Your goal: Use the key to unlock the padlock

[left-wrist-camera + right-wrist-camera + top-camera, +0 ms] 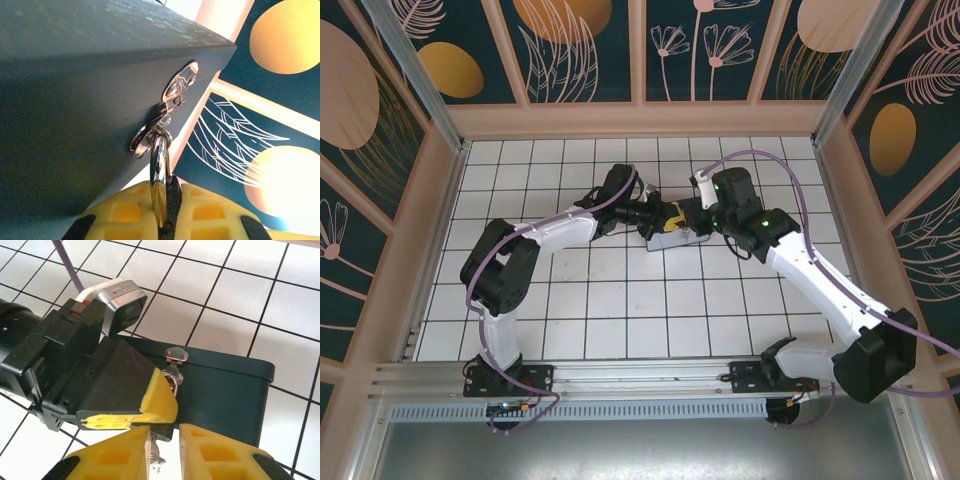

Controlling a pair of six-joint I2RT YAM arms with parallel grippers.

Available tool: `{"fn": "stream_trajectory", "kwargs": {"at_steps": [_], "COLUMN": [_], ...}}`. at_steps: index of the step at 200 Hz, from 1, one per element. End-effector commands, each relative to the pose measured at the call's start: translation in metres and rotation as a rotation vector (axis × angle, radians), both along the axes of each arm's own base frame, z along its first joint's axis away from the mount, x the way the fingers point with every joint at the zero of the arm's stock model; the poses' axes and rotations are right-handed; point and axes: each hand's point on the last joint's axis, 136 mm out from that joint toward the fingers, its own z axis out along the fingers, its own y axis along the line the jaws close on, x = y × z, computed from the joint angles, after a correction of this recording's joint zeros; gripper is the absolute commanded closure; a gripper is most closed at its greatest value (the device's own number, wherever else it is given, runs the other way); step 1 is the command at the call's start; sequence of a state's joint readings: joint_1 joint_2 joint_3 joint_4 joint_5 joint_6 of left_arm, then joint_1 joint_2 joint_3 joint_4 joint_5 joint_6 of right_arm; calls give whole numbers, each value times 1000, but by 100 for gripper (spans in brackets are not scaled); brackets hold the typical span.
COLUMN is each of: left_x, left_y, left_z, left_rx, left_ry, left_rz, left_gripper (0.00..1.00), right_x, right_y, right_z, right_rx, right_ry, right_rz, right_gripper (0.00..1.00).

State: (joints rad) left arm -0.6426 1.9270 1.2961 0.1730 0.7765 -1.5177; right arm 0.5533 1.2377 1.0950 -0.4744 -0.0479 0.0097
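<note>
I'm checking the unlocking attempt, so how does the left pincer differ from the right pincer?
The left pincer is shut, the right pincer slightly open. The left pincer pinches the padlock hanging from the hasp on the teal box; the right pincer has the key in its gap. Both have yellow fingers.

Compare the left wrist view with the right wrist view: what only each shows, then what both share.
Left wrist alone: the painted wall panel with orange discs. Right wrist alone: the floor tiles, the left arm's wrist camera, and the right gripper with the key between its fingers. Both: the dark box, its metal hasp, and the left gripper clamped on the padlock hanging there.
</note>
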Motion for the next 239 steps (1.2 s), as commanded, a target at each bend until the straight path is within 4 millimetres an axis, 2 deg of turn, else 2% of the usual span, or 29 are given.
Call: {"fn": "stream_trajectory", "kwargs": {"at_steps": [1, 60, 94, 148, 202, 239], "left_x": [-1, 0, 1, 3, 4, 3], "left_y": [-3, -4, -4, -5, -6, -6], "left_z": [35, 34, 33, 36, 41, 44], "left_rx": [-69, -65, -65, -73, -88, -96], "left_ry": [-58, -54, -51, -53, -57, -57], "left_rz": [-22, -20, -19, -18, -14, -14], "left_gripper": [100, 100, 100, 100, 100, 100], "right_x": [-4, -8, -9, -12, -17, -14], "right_y": [4, 21, 18, 15, 18, 18], "right_z": [-15, -38, -51, -55, -64, -66], "right_rx": [-32, -163, -208, -254, -314, -337], "right_ry": [14, 22, 39, 41, 35, 23], "right_rz": [36, 125, 121, 113, 121, 106], "right_gripper": [76, 68, 67, 75, 75, 86]}}
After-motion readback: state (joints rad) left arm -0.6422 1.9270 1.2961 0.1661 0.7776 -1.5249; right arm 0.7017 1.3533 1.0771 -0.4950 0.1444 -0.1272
